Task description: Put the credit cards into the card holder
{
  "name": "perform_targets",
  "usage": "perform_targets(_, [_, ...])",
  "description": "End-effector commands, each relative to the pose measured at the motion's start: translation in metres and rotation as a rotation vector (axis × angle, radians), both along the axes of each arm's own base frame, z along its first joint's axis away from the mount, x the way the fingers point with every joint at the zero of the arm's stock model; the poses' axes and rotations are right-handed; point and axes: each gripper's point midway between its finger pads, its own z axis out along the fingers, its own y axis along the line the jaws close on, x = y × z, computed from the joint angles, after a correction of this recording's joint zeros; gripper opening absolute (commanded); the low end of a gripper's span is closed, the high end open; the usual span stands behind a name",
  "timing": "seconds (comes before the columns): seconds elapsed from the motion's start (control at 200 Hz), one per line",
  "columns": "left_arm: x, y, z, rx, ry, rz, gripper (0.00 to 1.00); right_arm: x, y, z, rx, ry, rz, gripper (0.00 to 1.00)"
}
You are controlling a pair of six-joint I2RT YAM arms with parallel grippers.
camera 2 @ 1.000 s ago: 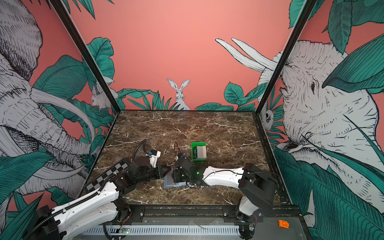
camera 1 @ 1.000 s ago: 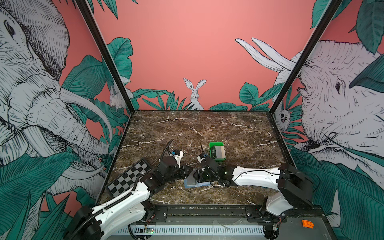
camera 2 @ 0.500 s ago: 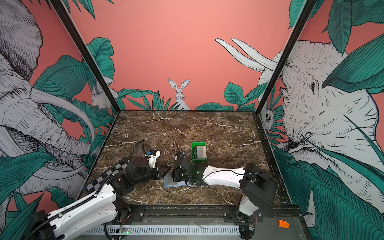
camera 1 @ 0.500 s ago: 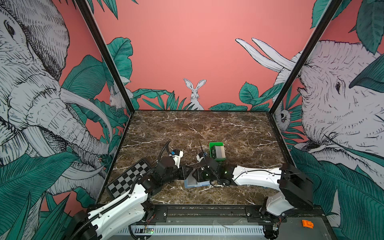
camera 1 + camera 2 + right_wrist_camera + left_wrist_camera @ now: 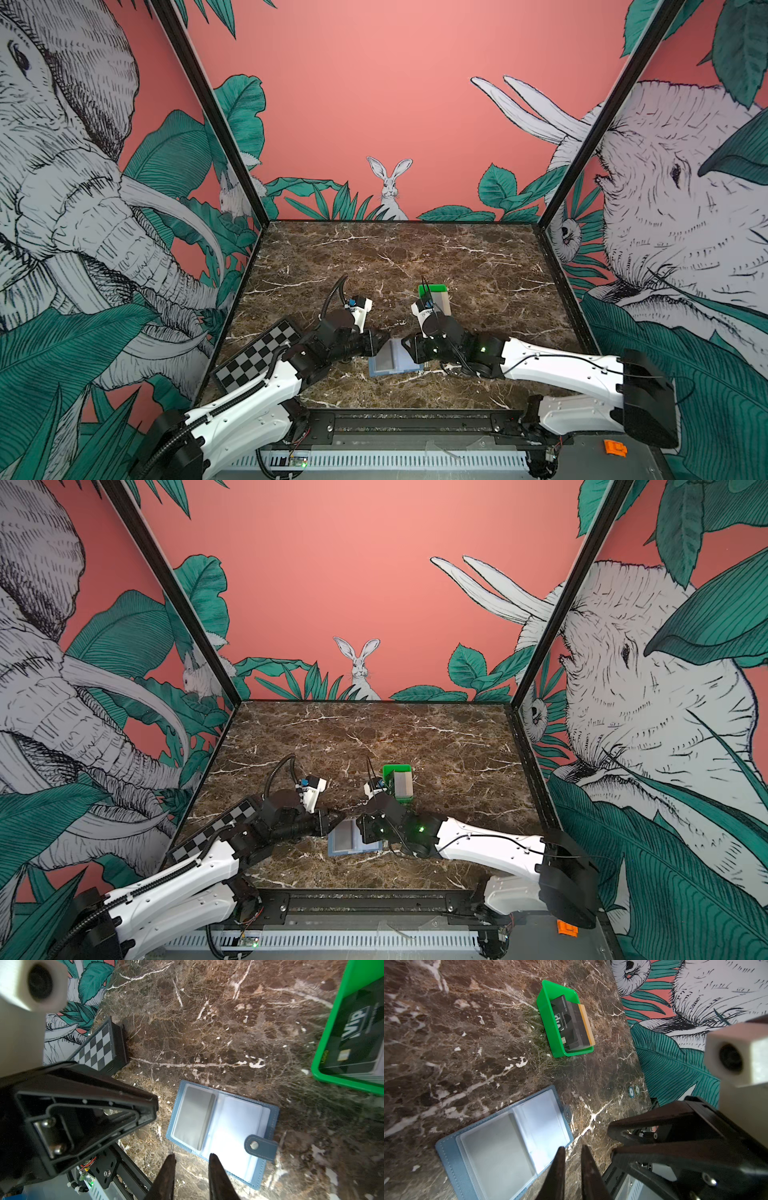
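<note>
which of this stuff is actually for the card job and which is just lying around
For the job:
- credit cards, stacked in the green tray
- card holder, lying open on the table

Just lying about:
- checkerboard, at the table's left edge

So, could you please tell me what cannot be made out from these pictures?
- Credit cards: count unknown; stacked in the green tray, only the top face shows, left wrist view.
- Green tray: cut off by the frame edge, right wrist view.
- Card holder: partly hidden behind the right arm in both top views.
- Clear pockets: washed out by glare, wrist views.
</note>
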Motion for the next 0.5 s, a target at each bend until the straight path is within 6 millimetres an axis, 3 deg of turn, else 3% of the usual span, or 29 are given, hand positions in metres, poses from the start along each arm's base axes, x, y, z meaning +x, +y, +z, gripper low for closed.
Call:
perform_targets(0.0, [0.008,-0.008,0.024,-0.029,-0.064,-0.019,0.18,0.003,-0.021,-0.005,-0.062,-0.041,-0.015,0.29])
perform_targets(0.31, [0.016,-0.018,0.048,-0.011,-0.106,-0.054,0.18,0.000,-0.058,0.004,-0.047,-0.055,-0.054,0.38])
perform_targets(0.495, [0.019,-0.026,0.053,-0.023,-0.128,-0.081,0.18,-0.008,-0.085,0.006,-0.061,-0.062,-0.070,0.40])
